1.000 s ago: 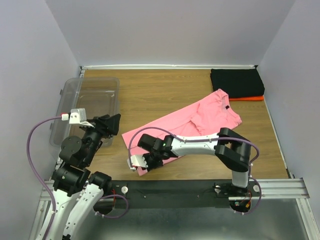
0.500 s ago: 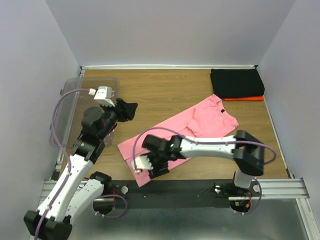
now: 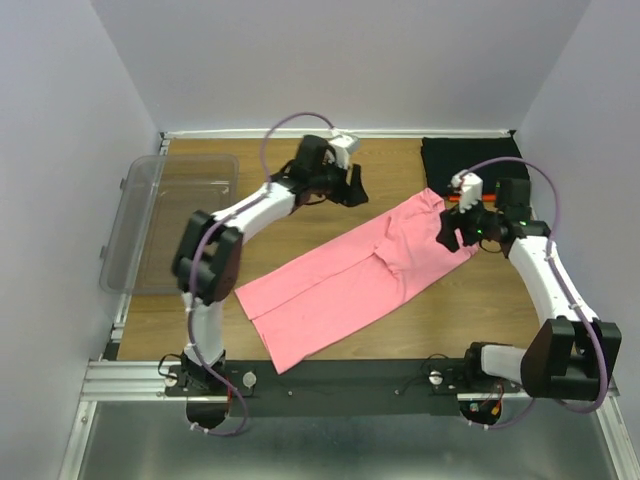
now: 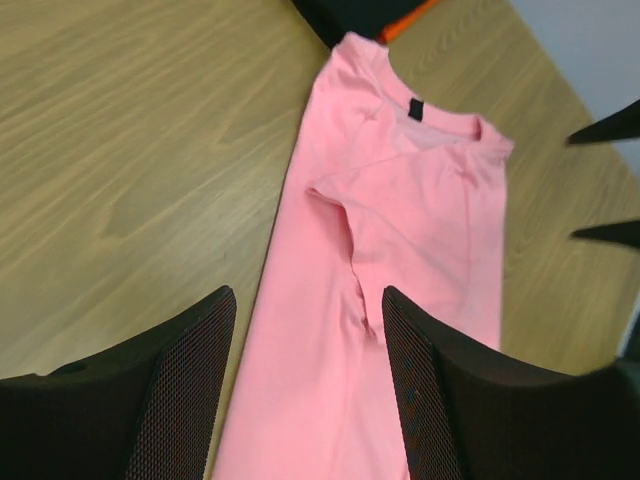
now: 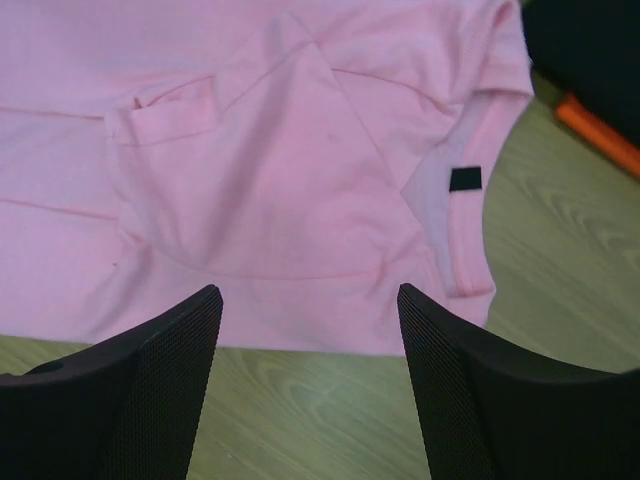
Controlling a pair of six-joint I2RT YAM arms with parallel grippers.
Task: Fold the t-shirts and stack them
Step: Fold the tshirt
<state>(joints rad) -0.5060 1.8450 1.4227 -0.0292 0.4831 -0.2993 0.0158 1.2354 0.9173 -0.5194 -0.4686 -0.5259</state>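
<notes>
Pink shirt lies slantwise on the tabletop, folded lengthwise. Black shirt sits on orange shirt, far right. Left jaws and right jaws apart, empty, near collar. Soft, floppy: pinch collar-end corners.

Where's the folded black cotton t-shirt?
From above, the black t-shirt sits in the far right corner, atop an orange-red shirt, just beyond the collar of the bright pink shirt.
</notes>
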